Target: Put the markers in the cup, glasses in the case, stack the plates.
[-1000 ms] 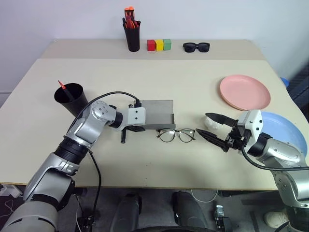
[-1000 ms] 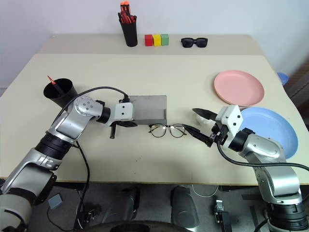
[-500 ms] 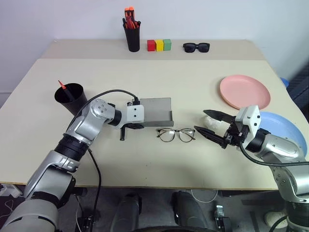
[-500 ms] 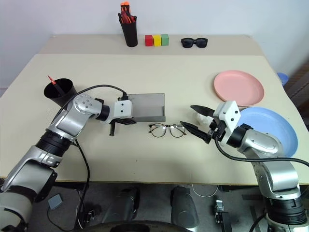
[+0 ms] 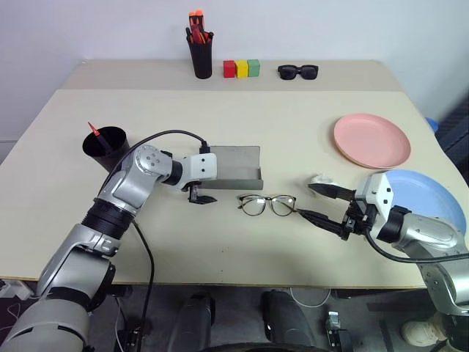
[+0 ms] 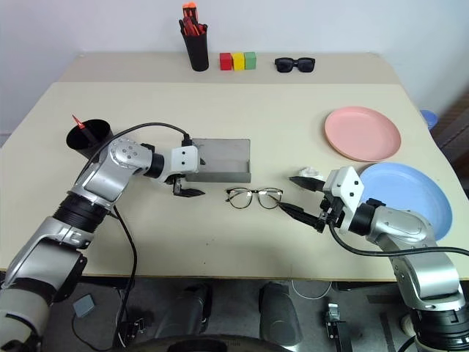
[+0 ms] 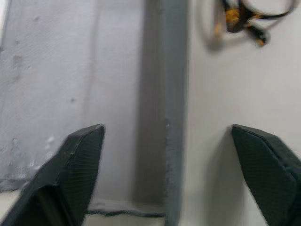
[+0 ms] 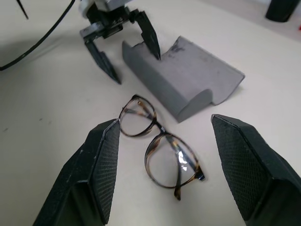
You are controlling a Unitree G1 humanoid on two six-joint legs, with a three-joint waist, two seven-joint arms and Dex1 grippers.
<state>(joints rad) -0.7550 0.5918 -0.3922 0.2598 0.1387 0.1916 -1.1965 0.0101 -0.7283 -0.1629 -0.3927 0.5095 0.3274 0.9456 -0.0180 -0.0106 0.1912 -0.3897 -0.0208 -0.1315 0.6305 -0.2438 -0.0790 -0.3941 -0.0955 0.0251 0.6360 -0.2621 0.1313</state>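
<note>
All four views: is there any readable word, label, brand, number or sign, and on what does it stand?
None can be read.
The grey case, glasses, pink plate, blue plate and black cup carry no visible print.
The marker bunch, coloured blocks and sunglasses are too small to tell.

I see the case (image 8: 186, 75) as matt grey, faintly rough and scuffed; the glasses (image 8: 157, 148) have glossy mottled thin rims; the table (image 5: 220, 125) looks smooth, matt beige.
</note>
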